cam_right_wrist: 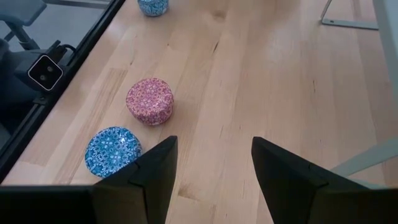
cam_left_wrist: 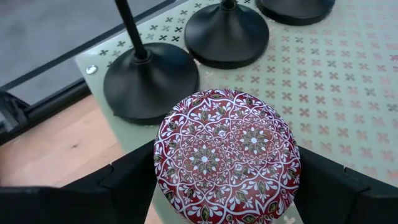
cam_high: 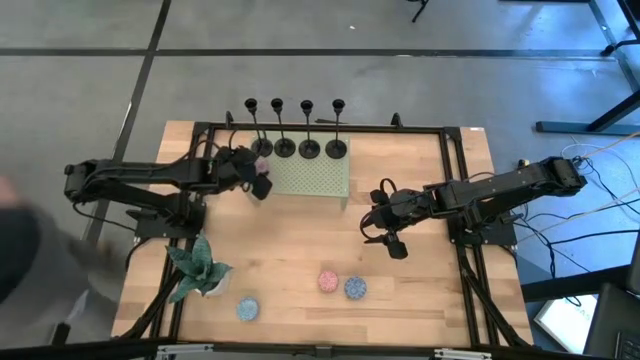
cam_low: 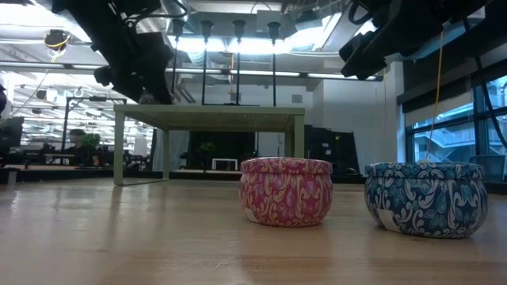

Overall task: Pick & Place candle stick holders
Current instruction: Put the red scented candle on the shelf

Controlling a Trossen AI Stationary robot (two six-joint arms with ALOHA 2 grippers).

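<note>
Four candle stick holders (cam_high: 294,147) upright in a row along the far edge of a pale green perforated stand (cam_high: 318,178), at 12 o'clock on the wooden table (cam_high: 300,250); round bases touching or nearly touching, stems thin, cups on top.

Left gripper (cam_high: 258,178) at the stand's 9 o'clock end, fingers (cam_left_wrist: 124,186) spread wide and clamped on a round red patterned tin (cam_left_wrist: 227,155), held just beside the nearest holder base (cam_left_wrist: 151,79). Whether the tin rests on the stand or hangs above it: cannot tell.

Right gripper (cam_high: 392,238) raised over bare table at 3 o'clock, jaws parted, nothing between them.

Pink tin (cam_high: 327,281) and blue tin (cam_high: 355,288) side by side toward 6 o'clock. Second blue tin (cam_high: 248,308) and a small potted plant (cam_high: 200,268) at 7 to 8 o'clock.
</note>
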